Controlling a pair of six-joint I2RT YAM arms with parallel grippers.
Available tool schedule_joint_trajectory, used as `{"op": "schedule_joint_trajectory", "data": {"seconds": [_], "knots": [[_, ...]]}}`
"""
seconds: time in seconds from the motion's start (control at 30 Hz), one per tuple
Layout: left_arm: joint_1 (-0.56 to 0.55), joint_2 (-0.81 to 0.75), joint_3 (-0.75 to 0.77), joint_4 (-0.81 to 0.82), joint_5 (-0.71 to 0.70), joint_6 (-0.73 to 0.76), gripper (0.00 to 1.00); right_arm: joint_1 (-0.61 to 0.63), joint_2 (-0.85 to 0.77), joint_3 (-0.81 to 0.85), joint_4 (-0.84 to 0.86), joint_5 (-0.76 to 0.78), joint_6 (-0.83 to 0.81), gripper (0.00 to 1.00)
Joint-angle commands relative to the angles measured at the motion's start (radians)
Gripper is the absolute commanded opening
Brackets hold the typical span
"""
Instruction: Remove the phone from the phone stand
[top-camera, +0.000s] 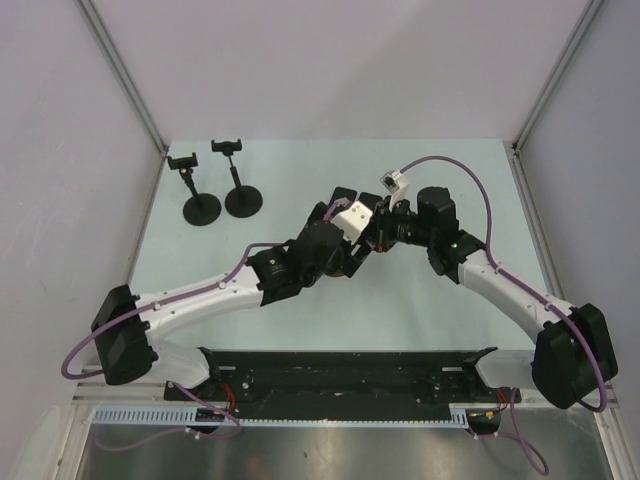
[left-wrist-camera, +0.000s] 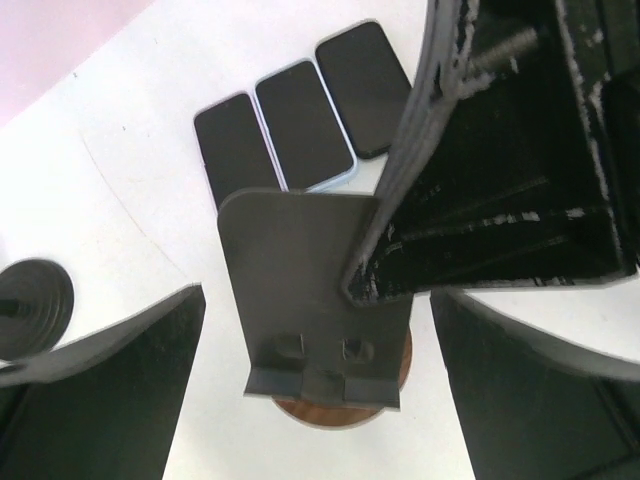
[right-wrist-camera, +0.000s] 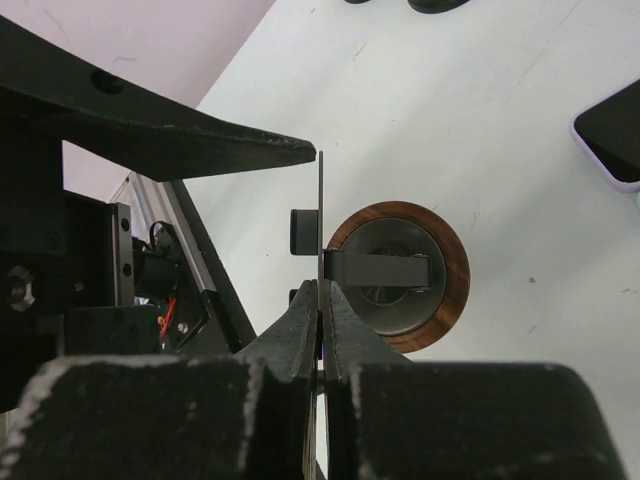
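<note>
Stand (left-wrist-camera: 290, 270): thin dark plate, round wood base; R tool (right-wrist-camera: 320, 288) pinching plate edge; L tool (left-wrist-camera: 312, 300) agape.

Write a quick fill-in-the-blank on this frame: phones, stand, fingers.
1. ____ phones lie flat, side by side, on the table.
2. The right gripper has its fingers ____ on the back plate of the phone stand.
3. The left gripper has its fingers ____, one on each side of the stand.
4. The stand's round base has a ____ rim.
Missing words: three; shut; open; wooden.
</note>
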Motion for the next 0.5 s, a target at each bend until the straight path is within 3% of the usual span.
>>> {"op": "schedule_joint_trajectory", "data": {"seconds": [0.0,0.23,0.47], "knots": [[0.000,0.011,-0.015,0.060,-0.075,0.012,1.00,0.007,-0.040,0.005,0.078,-0.035,0.013,0.00],[0.029,-0.010,-0.050,0.077,0.018,0.003,0.96,0.004,-0.051,-0.002,0.082,-0.061,0.001,0.00],[0.047,-0.039,-0.081,0.089,0.115,0.018,0.81,0.003,-0.043,-0.003,0.095,-0.098,0.000,0.00]]}}
